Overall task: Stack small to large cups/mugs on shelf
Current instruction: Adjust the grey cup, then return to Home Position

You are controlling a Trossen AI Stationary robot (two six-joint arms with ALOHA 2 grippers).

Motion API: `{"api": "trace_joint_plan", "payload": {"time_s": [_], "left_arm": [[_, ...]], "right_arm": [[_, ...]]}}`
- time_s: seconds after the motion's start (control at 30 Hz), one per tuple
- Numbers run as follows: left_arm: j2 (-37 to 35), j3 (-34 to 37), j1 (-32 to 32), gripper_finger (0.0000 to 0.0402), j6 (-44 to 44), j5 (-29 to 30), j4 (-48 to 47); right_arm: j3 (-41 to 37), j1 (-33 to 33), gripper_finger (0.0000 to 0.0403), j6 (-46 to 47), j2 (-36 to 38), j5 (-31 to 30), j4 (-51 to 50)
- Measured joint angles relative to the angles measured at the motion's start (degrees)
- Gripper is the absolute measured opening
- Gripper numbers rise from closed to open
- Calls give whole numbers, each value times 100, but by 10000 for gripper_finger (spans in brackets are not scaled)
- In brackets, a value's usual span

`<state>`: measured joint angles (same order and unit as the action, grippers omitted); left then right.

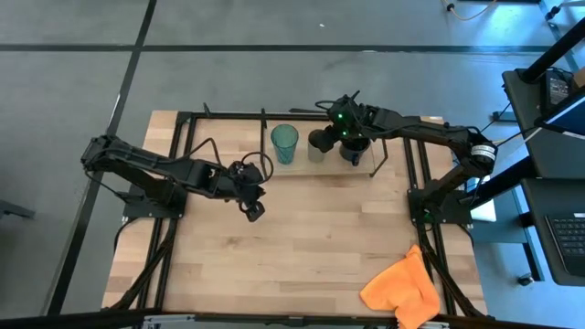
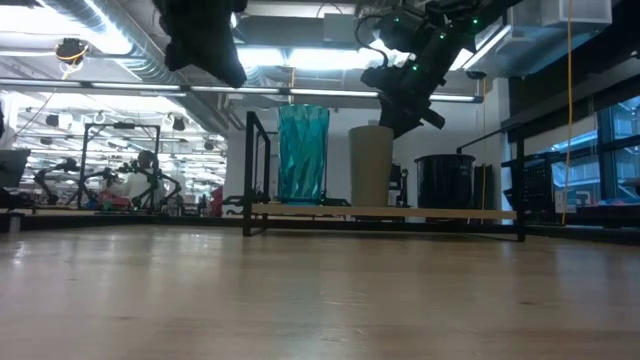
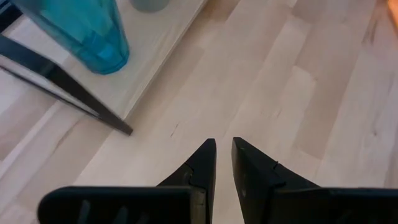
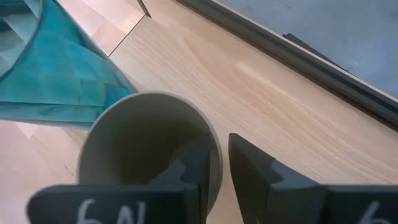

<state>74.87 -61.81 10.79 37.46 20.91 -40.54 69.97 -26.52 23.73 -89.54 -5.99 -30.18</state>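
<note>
On the shelf (image 1: pixel 302 166) (image 2: pixel 400 211) stand, upright on their bases, the teal-green tumbler (image 1: pixel 284 143) (image 2: pixel 302 155), the olive-tan cup (image 1: pixel 317 144) (image 2: pixel 371 165) and the dark navy mug (image 1: pixel 355 149) (image 2: pixel 443 182). My right gripper (image 1: pixel 331 128) (image 2: pixel 403 122) (image 4: pixel 217 143) is above the olive cup and shut on its rim. My left gripper (image 1: pixel 254 212) (image 3: pixel 224 142) is shut and empty, raised over bare tabletop just in front of the shelf, near the tumbler (image 3: pixel 81 31). My right gripper holds the olive-tan cup by its rim (image 4: pixel 216 158), on the side toward the navy mug. One finger (image 4: pixel 186 168) is inside the cup and the other (image 4: pixel 249 168) outside. The fingers slant down from above. The cup stands upright with its base on the shelf board.
The teal tumbler (image 4: pixel 50 74) is close beside the olive cup, and the navy mug is on its other side. The shelf's black rod frame (image 3: pixel 62 87) has upright ends (image 2: pixel 248 170). An orange cloth (image 1: pixel 402 288) lies at the table's near right corner.
</note>
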Motion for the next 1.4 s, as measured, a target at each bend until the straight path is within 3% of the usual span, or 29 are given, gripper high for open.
{"api": "trace_joint_plan", "payload": {"time_s": [0.13, 0.3, 0.47, 0.57, 0.77, 1.03, 1.17, 1.27, 1.4], "left_arm": [[2, 332, 0, 46, 108, -94, 548], [2, 606, 0, 46, 125, -260, 1093], [2, 615, -19, 46, -156, 133, 964], [4, 499, -24, 42, -568, 141, 884], [7, -101, 17, 41, -1102, -428, 1192], [-4, -892, -213, 41, -2438, -76, 2168], [-2, -972, -475, 41, -2950, -711, 2798], [-2, -978, -703, 41, -3142, -1579, 3580], [-12, -819, -1034, 41, -3150, -2463, 4169]], "right_arm": [[37, 0, 67, -2, 38, 39, 4], [231, 0, 101, -23, 163, 45, 6], [519, 0, 139, -343, 312, 112, -14], [876, 92, 150, -553, 399, 157, -77], [1909, 392, 154, -959, 597, 230, -705], [3319, 833, 154, -1599, 743, 1585, -1012], [3878, 1055, 154, -1948, 735, 2079, -1425], [4160, 1173, 154, -1707, 731, 2371, -1965], [4225, 1415, 154, -1940, 770, 3637, -2374]]}}
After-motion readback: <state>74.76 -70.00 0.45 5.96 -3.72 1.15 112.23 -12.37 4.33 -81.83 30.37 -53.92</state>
